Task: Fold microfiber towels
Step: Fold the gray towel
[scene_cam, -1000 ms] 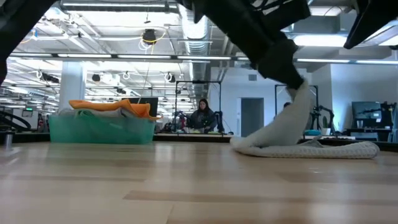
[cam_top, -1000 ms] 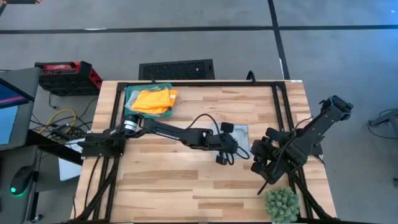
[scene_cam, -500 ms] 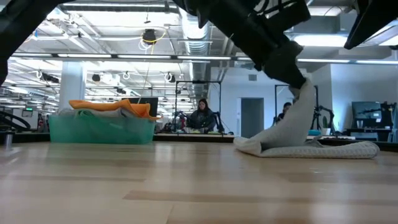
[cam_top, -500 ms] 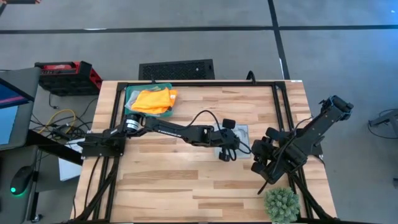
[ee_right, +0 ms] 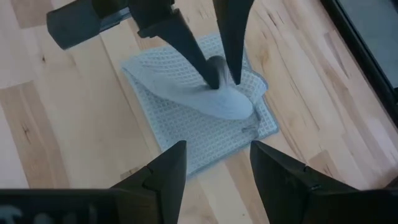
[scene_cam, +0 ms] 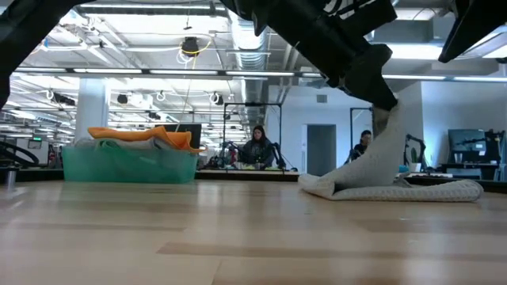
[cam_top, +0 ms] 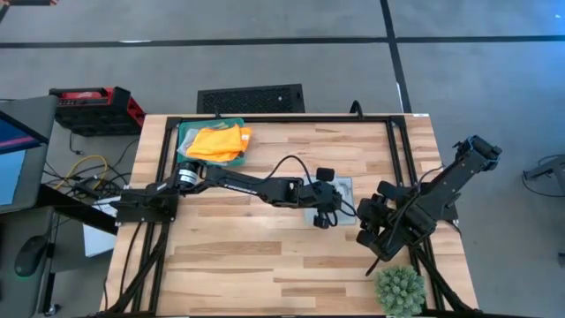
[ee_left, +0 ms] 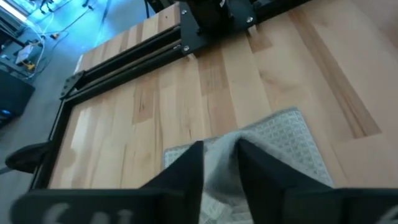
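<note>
The left pincer (cam_top: 323, 215) pinches a raised fold of the grey towel (cam_top: 338, 191), right of centre on the bench (cam_top: 265, 256). Lay it square before letting go. The right pincer (cam_top: 369, 231) waits wide.

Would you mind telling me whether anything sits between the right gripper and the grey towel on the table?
Only the left gripper, which is held above the grey towel, its fingers about a raised fold. Otherwise bare table lies between the open right gripper and the towel.
</note>
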### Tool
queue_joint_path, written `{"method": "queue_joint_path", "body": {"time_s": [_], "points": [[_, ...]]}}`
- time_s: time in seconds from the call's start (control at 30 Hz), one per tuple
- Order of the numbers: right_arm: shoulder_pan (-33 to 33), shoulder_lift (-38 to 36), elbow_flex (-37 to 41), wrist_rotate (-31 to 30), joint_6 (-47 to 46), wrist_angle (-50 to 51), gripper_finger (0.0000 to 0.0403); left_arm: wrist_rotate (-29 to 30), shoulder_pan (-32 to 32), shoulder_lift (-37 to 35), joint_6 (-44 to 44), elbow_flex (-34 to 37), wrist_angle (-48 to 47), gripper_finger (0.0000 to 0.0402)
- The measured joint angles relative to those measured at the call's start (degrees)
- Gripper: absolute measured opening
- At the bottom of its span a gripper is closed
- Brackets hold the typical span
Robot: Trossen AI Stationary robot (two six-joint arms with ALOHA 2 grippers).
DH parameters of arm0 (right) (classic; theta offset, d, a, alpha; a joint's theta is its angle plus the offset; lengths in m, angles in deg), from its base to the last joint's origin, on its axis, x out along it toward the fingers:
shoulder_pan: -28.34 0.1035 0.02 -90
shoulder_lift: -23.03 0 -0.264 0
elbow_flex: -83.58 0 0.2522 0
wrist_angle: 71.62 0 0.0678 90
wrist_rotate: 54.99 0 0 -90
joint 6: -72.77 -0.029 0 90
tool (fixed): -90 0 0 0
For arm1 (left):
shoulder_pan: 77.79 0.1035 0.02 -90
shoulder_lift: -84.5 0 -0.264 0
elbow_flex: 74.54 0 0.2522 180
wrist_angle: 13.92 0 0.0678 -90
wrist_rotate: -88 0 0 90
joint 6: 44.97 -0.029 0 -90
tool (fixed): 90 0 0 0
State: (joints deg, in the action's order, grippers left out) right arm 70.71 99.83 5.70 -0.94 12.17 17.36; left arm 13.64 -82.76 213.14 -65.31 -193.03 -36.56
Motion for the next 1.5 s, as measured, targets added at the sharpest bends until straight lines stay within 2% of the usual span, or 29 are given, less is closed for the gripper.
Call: {"method": "queue_joint_path", "body": {"time_s": [0.2, 0.37, 0.53, 0.67, 0.93, 1.07, 1.23, 1.4, 1.5], "points": [[0.0, 0.0, 0.0, 0.0, -0.9, 0.0, 0.0200, 0.0, 0.1, 0.0, 0.1, 0.0, -0.2, 0.0147], [0.0, 0.0, 0.0, 0.1, -0.9, -0.4, 0.0200, 1.2, 0.0, -0.1, 0.7, 0.0, -2.1, 0.0171], [0.0, 0.9, 1.4, 0.2, 4.5, -4.7, 0.0200, 1.6, -1.1, -2.5, 1.2, 0.0, -11.1, 0.0174], [-1.4, 1.3, 6.2, 4.3, 9.2, -14.3, 0.0200, 3.2, -2.8, -5.2, 3.9, 0.0, -19.8, 0.0174], [-10.1, 1.3, 17.0, 11.6, 18.4, -33.7, 0.0200, 14.2, -6.9, -10.6, 9.5, 0.0, -30.7, 0.0174], [-16.0, 1.3, 20.2, 11.9, 20.0, -36.8, 0.0200, 18.3, -8.7, -13.2, 13.1, 0.0, -34.7, 0.0174], [-21.4, 1.6, 21.4, 12.1, 22.7, -39.3, 0.0200, 19.7, -10.1, -14.8, 15.4, 0.0, -37.9, 0.0174], [-25.0, 6.8, 21.4, 14.4, 26.5, -45.1, 0.0200, 19.7, -10.6, -15.1, 15.7, 0.0, -38.8, 0.0174], [-26.8, 11.0, 21.6, 14.6, 27.1, -44.8, 0.0200, 19.7, -10.6, -15.1, 16.1, 0.0, -39.4, 0.0174]]}}
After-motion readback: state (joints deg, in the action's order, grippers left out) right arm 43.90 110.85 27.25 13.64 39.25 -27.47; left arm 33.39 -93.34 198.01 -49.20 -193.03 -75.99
